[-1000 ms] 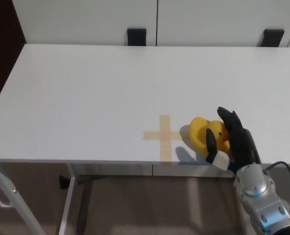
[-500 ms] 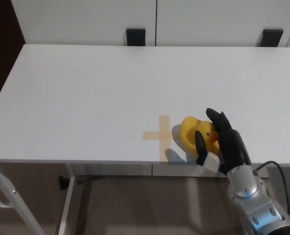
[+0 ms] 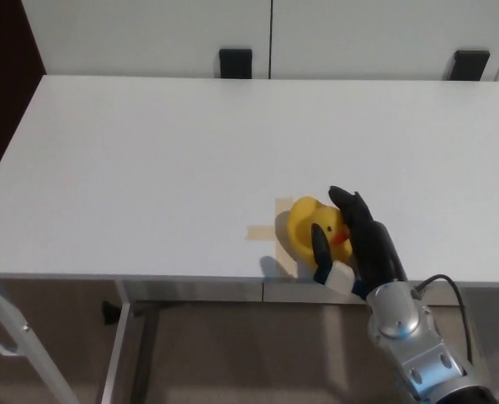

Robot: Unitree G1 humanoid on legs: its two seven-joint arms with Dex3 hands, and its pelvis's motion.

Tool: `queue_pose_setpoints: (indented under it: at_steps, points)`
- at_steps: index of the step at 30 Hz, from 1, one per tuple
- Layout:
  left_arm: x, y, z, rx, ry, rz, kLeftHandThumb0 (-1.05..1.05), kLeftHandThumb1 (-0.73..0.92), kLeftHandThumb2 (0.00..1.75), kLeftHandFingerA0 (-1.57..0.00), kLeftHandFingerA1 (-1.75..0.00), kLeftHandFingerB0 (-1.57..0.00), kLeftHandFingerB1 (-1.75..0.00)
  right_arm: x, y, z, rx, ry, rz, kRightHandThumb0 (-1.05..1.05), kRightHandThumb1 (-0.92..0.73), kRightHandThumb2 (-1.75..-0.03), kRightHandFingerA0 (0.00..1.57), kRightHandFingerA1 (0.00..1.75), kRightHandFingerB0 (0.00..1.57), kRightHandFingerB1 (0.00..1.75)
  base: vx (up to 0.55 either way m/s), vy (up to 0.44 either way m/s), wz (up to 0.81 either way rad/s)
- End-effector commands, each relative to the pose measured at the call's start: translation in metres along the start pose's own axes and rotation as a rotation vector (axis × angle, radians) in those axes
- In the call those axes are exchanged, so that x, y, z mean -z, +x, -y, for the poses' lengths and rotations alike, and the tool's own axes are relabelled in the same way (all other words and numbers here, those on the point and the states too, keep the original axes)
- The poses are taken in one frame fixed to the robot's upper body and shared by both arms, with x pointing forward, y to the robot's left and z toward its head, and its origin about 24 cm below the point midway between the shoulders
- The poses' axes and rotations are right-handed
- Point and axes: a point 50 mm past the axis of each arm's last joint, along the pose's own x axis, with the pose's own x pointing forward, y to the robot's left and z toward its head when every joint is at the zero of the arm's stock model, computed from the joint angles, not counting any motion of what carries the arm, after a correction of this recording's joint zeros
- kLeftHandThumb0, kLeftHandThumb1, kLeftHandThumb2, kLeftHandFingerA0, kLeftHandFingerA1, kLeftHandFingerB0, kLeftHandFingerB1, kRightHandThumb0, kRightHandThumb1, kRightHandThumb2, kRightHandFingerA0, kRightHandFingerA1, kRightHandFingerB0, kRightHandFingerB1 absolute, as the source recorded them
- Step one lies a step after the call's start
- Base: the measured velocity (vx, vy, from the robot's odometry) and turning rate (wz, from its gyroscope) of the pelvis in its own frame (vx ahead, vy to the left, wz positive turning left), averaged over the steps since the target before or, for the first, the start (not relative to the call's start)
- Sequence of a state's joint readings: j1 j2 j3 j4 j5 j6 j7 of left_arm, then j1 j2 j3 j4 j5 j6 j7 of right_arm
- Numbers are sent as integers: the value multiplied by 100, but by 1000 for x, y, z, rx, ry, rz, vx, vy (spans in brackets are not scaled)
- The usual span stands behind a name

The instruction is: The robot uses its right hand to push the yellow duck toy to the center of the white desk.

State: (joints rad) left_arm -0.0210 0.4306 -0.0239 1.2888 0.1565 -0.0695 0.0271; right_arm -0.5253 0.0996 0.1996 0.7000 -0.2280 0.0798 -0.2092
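The counter [image 3: 148, 151] fills most of the frame, white and bare but for a tape cross [image 3: 266, 229] low and just right of centre. The duck [image 3: 310, 229] sits lower centre-right, overlapping the cross's right arm and close to the counter's near edge. The right hand [image 3: 350, 240] comes in from the lower right and is pressed against the duck's right side: one finger lies across the duck's front, the others stand behind it. The fingers are spread and cup the toy rather than clamp it, so the hand holds nothing. The left hand is not in view.

The likely trouble lies along that near edge. The duck is rounded and light, so a push that is off its middle could spin it out from under the fingers, and with the front finger hooking it toward the bottom of the frame it could roll off the counter. A push that runs on too far would carry it leftward past the cross. The hand is low, so the fingers may also scrape the tape and lift it.

Counted from left to right: one counter, one tape cross, one duck, one robot hand. At the top of the frame, beyond the counter, two dark blocks [image 3: 235, 63] stand against the pale wall, one near centre and one at the right.
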Motion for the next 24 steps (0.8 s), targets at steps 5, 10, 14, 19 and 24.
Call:
queue_pose_setpoints:
  at_steps: [5, 10, 14, 19, 24]
  points:
    - [-1, 0, 1, 2, 30, 30, -13, 58, 86, -97, -91, -95, -96, 1, -2, -19, -81, 45, -55, -87, -92, -80, 0, 15, 3, 35, 0, 0, 0]
    - [0, -1, 0, 4, 33, 35, -9, 49, 107, -92, -93, -98, -99, 2, -2, -18, -82, 52, -54, -87, -92, -82, 0, 7, 5, 32, 0, 0, 0]
    - [0, -1, 0, 4, 27, 37, -9, 49, 107, -92, -93, -98, -99, 3, -2, -17, -83, 50, -59, -87, -92, -82, 0, 7, 5, 32, 0, 0, 0]
    - [2, -1, 1, 3, 25, 30, -10, 54, 90, -95, -89, -97, -97, 4, 0, 10, 46, -121, -34, -102, -92, -90, 0, 0, 0, 0, 0, 0, 0]
    - [5, -2, 0, -1, 22, 22, -10, 50, 101, -92, -92, -97, -98, -3, -1, 38, 149, -152, 17, -104, -83, -113, 0, 10, 0, 0, 0, 0, 0]
